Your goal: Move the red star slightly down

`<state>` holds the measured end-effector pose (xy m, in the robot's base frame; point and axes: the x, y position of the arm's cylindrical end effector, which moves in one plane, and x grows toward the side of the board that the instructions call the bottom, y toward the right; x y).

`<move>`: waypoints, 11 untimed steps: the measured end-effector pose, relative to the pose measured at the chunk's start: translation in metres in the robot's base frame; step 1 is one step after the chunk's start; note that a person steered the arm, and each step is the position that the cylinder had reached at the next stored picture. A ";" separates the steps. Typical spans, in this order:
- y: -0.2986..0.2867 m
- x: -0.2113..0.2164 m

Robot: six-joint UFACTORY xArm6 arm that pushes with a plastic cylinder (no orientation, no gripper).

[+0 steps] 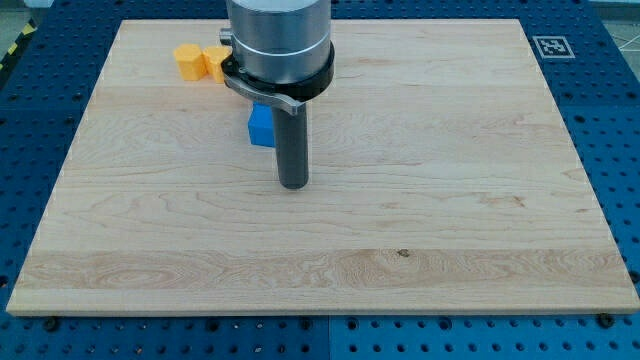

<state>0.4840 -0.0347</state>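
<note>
Well, my tip (293, 184) rests on the bare wood near the middle of the board (450, 200), touching nothing and pushing nothing; being a plain rod, it has no hold on anything. Just to its upper left, at the view's left of the rod, sits a blue block (261, 126), partly hidden behind the rod, so its shape is hard to call. Further up and left, near the top edge, two orange-yellow blocks (198, 62) sit touching each other. The red star is nowhere to be seen; possibly it lies behind the arm's wide grey body (279, 35) near the board's top, but that is only a guess. So the step in hand looks like the approach: the tip must first find the star, get to its upper side, then nudge downward. Its pointing and long axis cannot be told.
</note>
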 end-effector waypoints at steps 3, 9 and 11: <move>0.133 -0.054; -0.009 -0.175; -0.026 -0.191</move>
<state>0.2932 -0.0609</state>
